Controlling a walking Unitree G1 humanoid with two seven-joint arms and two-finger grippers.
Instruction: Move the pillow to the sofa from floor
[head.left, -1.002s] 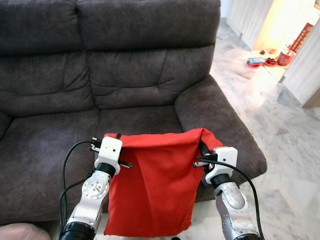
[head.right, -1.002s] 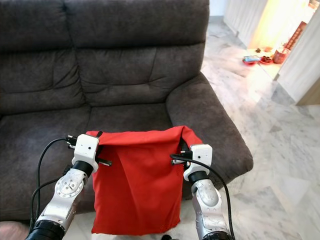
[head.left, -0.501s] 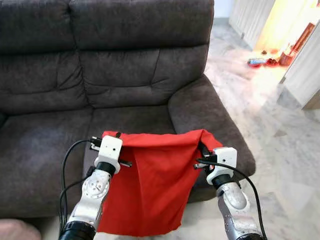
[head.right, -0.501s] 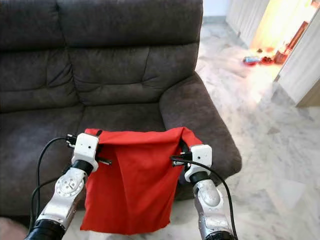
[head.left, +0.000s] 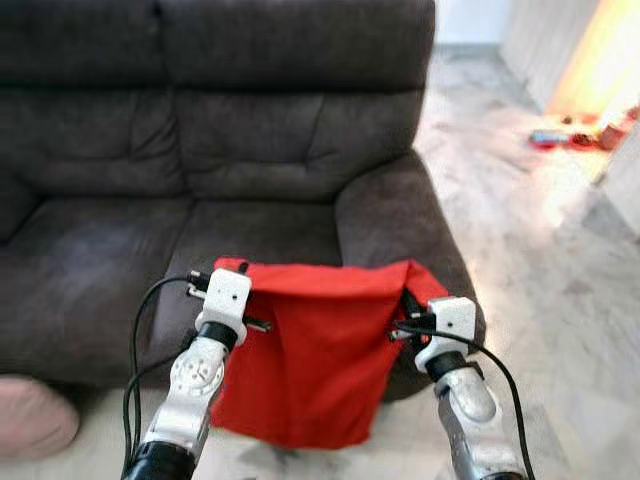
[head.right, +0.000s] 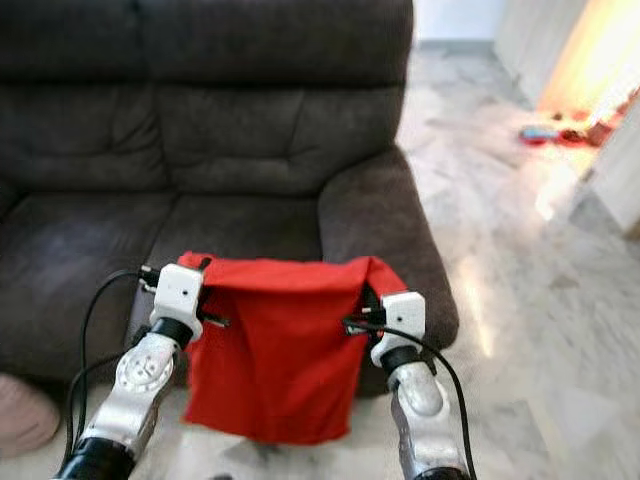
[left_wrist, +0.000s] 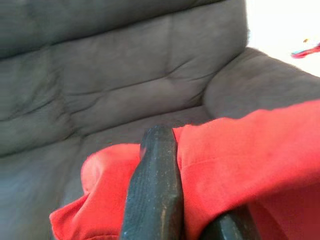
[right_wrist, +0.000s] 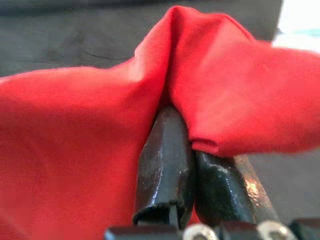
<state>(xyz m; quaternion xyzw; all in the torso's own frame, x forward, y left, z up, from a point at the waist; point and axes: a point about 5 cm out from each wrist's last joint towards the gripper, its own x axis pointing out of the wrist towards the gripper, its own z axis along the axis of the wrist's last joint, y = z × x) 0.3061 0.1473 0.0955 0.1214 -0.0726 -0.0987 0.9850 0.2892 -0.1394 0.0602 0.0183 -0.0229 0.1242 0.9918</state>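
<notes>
Both tools are at work in front of us. Our left tool (head.left: 222, 272) has its two black fingers (left_wrist: 154, 192) pinched together on one upper corner of the red pillow (head.left: 315, 360), and in the left wrist view the red cloth bunches around the finger and wraps over its side. Our right tool (head.left: 410, 298) is clamped in the same way on the other upper corner; in the right wrist view its fingers (right_wrist: 165, 167) lie pressed side by side with a fold of red fabric caught between them and spilling over their tips.

We hold the pillow stretched between the two tools, its top edge running nearly level from one to the other. From there it hangs down limp and flat like an empty cover, with its lower edge clear of the floor (head.left: 560, 300). It hangs in front of the seat edge of the dark grey sofa (head.left: 250, 130), near the sofa's right armrest (head.left: 390, 215), and it is not resting on the seat cushion.

Black cables (head.left: 140, 330) loop from our silver arms. A pale pink rounded thing (head.left: 35, 415) lies on the floor at our left, by the sofa's front. The floor is pale marbled tile, brightly lit at the far right, where some small red and blue objects (head.left: 575, 135) lie, too blurred to identify.
</notes>
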